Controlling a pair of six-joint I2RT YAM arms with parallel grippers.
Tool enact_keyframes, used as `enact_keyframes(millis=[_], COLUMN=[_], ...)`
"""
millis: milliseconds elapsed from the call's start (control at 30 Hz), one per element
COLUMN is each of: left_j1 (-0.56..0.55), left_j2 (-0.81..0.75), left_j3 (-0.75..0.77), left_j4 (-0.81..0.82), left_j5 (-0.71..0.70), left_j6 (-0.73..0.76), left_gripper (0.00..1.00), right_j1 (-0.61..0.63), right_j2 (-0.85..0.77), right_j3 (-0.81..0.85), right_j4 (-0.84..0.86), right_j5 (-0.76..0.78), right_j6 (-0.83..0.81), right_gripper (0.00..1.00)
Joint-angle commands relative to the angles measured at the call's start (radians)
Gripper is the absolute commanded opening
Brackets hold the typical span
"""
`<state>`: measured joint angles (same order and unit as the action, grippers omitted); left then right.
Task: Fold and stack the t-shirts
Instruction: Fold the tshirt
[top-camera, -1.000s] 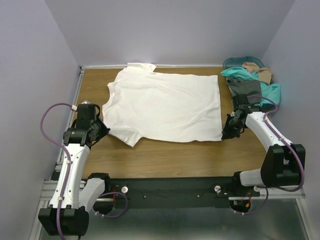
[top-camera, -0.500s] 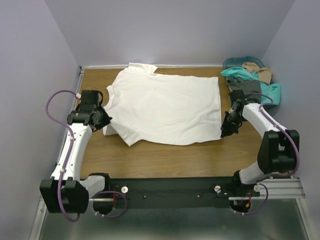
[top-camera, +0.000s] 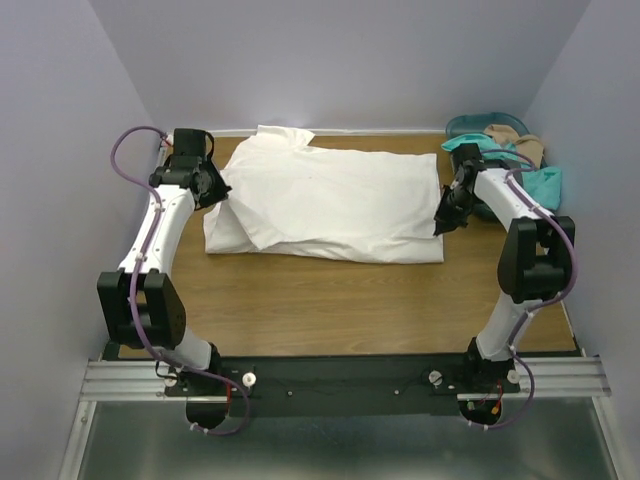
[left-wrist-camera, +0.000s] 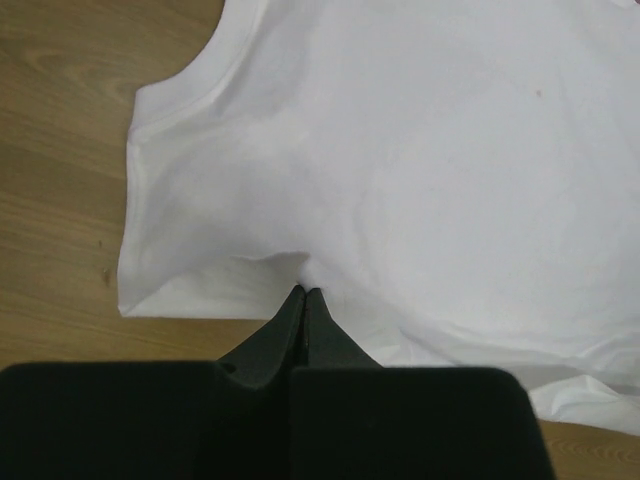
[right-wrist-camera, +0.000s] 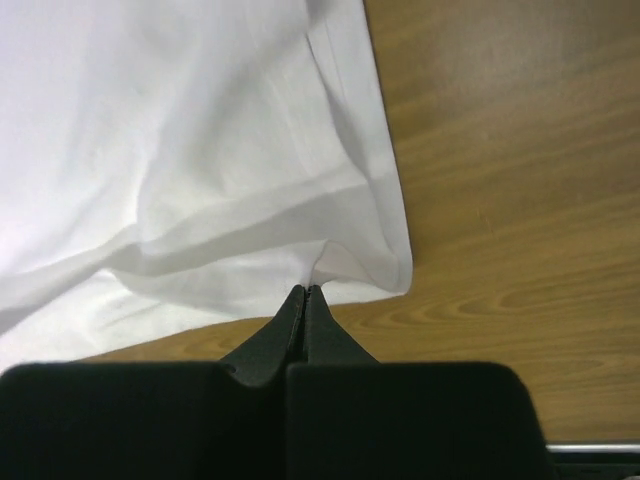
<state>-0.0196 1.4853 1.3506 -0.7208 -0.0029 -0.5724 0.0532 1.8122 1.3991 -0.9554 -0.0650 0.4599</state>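
The large white t-shirt (top-camera: 330, 200) lies across the far half of the wooden table, its near edge held up and only partly carried over the rest. My left gripper (top-camera: 214, 188) is shut on the shirt's cloth at its left side, near the sleeve; the pinch shows in the left wrist view (left-wrist-camera: 303, 292). My right gripper (top-camera: 441, 222) is shut on the shirt's right edge, and the pinch shows in the right wrist view (right-wrist-camera: 305, 290). The teal, dark grey and tan t-shirts (top-camera: 505, 160) lie heaped at the far right corner.
A round teal basket (top-camera: 470, 125) stands under the heap of shirts in the far right corner. Purple walls close the table on three sides. Bare wood (top-camera: 340, 300) lies between the shirt and the arms' base rail.
Both grippers have moved away from the bases toward the far wall, carrying the near edge of the white shirt over the rest of it, and the fold is still under way.
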Motion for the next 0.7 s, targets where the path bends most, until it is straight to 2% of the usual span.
enact_keyframes(millis=[0, 267, 667], left_j1=[0.004, 0.006, 0.006], left_j2=[0.088, 0.242, 0.357], left_j3=[0.102, 0.275, 0.389], left_j4=[0.035, 0.02, 0.011], left_j5=[0.032, 0.024, 0.026], left_j6=[0.045, 0.055, 0.057], left_gripper=[0.0, 0.0, 0.0], right_j1=[0.002, -0.012, -0.046], right_j2=[0.082, 0.185, 0.254], right_j3=[0.101, 0.267, 0.37], right_j4=[0.001, -0.003, -0.011], right_j5=[0.031, 0.037, 0.054], right_j6=[-0.009, -0.004, -0.009], right_gripper=[0.0, 0.01, 0.0])
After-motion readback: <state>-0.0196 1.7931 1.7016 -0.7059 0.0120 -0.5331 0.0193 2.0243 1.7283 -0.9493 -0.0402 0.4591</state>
